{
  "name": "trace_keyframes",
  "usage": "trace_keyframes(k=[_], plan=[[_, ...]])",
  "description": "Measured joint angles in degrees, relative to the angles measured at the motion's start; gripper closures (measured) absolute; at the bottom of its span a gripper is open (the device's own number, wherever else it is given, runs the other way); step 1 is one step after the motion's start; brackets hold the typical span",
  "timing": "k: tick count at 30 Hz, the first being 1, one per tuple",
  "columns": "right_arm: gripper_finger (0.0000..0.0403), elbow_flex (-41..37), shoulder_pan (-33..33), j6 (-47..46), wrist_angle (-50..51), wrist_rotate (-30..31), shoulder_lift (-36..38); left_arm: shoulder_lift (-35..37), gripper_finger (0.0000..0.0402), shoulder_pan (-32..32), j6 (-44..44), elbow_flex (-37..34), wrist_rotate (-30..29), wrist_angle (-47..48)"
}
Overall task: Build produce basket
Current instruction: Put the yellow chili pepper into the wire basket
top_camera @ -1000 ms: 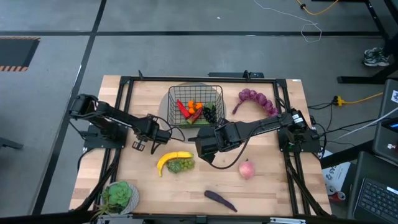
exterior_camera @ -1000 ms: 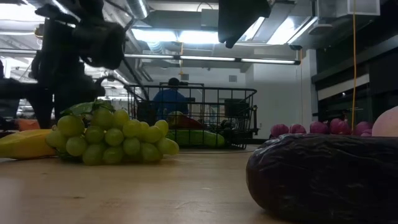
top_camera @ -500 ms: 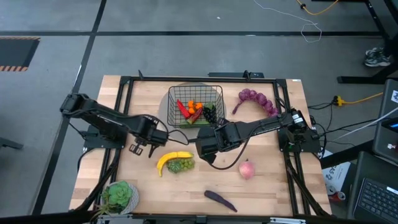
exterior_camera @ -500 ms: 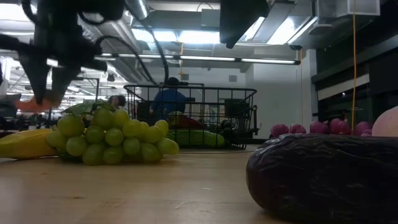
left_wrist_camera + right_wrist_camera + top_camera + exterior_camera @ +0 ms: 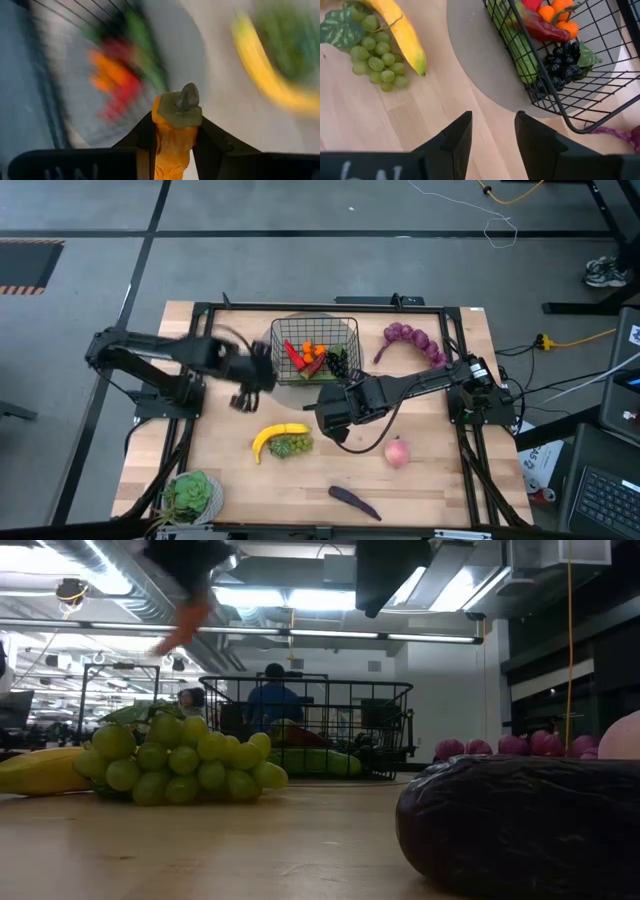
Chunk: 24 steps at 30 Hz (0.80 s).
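Note:
The black wire basket (image 5: 315,348) stands on a round grey disc at the table's far middle, with a red chili, orange pieces, dark grapes and a cucumber (image 5: 520,50) in it. My left gripper (image 5: 245,383), blurred, is raised just left of the basket and shut on an orange piece (image 5: 172,142), which the low view shows high above the table as an orange streak (image 5: 183,625). My right gripper (image 5: 333,418) stands open in front of the basket's near right corner, with nothing between its fingers (image 5: 492,120). Banana (image 5: 278,434) and green grapes (image 5: 293,446) lie together on the table. My left gripper pinches the orange piece's body (image 5: 170,150) between its two fingers. The piece's grey-green stem end (image 5: 182,107) sticks out past the fingertips. The fingers slant downward, and the piece is lifted clear of the table.
A pink peach (image 5: 397,452) and a purple eggplant (image 5: 355,502) lie on the near right of the table. A string of purple onions lies at the far right. A potted green plant (image 5: 192,495) stands at the near left corner.
My left gripper, staying shut, has lifted the orange piece from the table beside the banana, well clear of it. It has gone up and toward the far edge, nearer the basket, and has tipped toward level. My right gripper has kept still.

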State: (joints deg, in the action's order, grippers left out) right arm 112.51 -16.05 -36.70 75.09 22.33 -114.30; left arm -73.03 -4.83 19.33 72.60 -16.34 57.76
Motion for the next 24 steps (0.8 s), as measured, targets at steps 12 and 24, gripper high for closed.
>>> trace_keyframes(k=[12, 24], plan=[[0.0254, 0.0, -0.39, -0.61, 4.29, -0.05, 0.02, -1.4, 0.0325, 26.91, -12.9, 7.08, 18.48, -19.66], [0.0254, 0.0, -1.07, -0.59, 4.57, 0.46, 0.01, -9.92, 0.0293, 32.1, -12.9, 6.97, 18.91, -17.57]])
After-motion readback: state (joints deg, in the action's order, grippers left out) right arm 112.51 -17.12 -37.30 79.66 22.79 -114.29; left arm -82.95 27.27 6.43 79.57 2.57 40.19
